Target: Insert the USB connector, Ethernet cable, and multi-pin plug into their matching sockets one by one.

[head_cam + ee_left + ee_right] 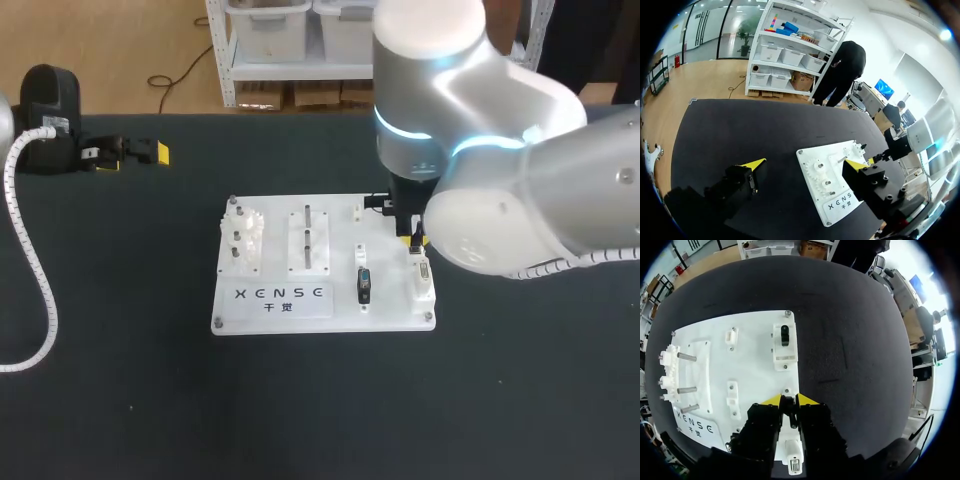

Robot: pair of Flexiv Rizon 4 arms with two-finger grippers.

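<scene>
Over the white board's (pixel 390 292) right edge, right tool (pixel 790 400) clamped on a dark plug (pixel 789 416), left tool (pixel 805 164) spread apart above the worktop (pixel 300 400)

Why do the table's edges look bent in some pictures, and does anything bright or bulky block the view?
Both wrist views: the fisheye lens bows the edge of the table into an arc; the head view keeps it straight. Head view: the shiny pale right arm covers the far right corner of the white board.
</scene>
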